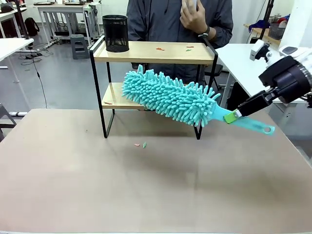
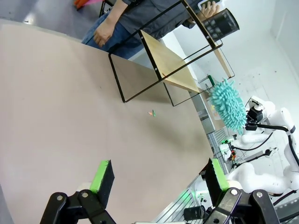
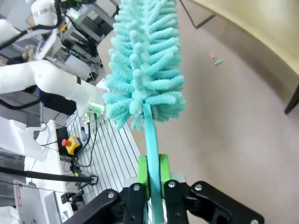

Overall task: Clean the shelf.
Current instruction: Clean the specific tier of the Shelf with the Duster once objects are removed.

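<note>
Two light wooden boards in a black frame make up the shelf [image 1: 156, 52]. We find it at 12 o'clock on the table [image 1: 146, 195] in the front view, at the far edge before the person. We note the right gripper [image 1: 237, 115] at 3 o'clock of that view, just off the shelf's right legs. Its green pads [image 3: 142, 170] are clamped on the handle of a teal duster [image 1: 168, 97]. From this gripper the shelf lies toward 10 o'clock. The duster's fluffy head reaches that way across the front of the lower board, beneath the top board. Whether the fibres touch the lower board we cannot tell. We record a black mesh cup [image 1: 115, 33] at the top board's 9 o'clock end and small scraps [image 1: 160, 48] toward its 2 o'clock part. Further bits [image 1: 141, 145] lie on the table at 6 o'clock of the shelf. In the left wrist view the left gripper [image 2: 159, 176] hangs over the table, fingers wide apart and holding nothing, with the shelf well apart at 1 o'clock.
</note>
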Tool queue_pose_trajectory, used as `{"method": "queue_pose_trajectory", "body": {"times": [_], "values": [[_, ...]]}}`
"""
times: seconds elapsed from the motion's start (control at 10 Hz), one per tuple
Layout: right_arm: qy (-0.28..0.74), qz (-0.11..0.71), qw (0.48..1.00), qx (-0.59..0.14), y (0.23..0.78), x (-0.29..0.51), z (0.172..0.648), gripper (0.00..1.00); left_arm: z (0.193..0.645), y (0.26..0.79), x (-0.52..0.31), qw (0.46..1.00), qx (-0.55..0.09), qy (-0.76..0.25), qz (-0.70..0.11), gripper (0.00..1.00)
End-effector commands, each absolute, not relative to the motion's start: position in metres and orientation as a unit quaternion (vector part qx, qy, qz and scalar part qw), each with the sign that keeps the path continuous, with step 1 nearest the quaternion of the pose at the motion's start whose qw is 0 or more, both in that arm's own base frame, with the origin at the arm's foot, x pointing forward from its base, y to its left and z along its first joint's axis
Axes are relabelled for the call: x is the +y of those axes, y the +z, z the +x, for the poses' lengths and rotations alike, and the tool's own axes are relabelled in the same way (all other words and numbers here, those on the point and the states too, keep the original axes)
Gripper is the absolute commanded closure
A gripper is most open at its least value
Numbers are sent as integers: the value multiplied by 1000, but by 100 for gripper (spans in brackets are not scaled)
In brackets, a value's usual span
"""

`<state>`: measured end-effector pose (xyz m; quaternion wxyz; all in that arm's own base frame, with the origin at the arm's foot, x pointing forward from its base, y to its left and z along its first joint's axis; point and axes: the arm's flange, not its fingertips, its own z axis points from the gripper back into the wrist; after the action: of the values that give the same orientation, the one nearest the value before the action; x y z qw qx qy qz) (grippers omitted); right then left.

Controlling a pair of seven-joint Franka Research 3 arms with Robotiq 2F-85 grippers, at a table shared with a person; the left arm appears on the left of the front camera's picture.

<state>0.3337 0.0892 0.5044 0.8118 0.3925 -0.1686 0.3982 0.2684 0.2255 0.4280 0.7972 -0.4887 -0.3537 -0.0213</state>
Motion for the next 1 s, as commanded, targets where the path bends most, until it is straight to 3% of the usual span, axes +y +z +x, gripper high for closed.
{"method": "queue_pose_trajectory", "body": {"times": [0.0,0.3,0.9], "values": [[411,407,800,-159,503,82,332,88,270,428,224,790,-365,-27,-491,0],[394,378,826,-141,502,100,349,88,270,428,224,790,-365,-27,-491,0],[323,317,874,-176,509,178,423,88,270,428,224,790,-365,-27,-491,0]]}}
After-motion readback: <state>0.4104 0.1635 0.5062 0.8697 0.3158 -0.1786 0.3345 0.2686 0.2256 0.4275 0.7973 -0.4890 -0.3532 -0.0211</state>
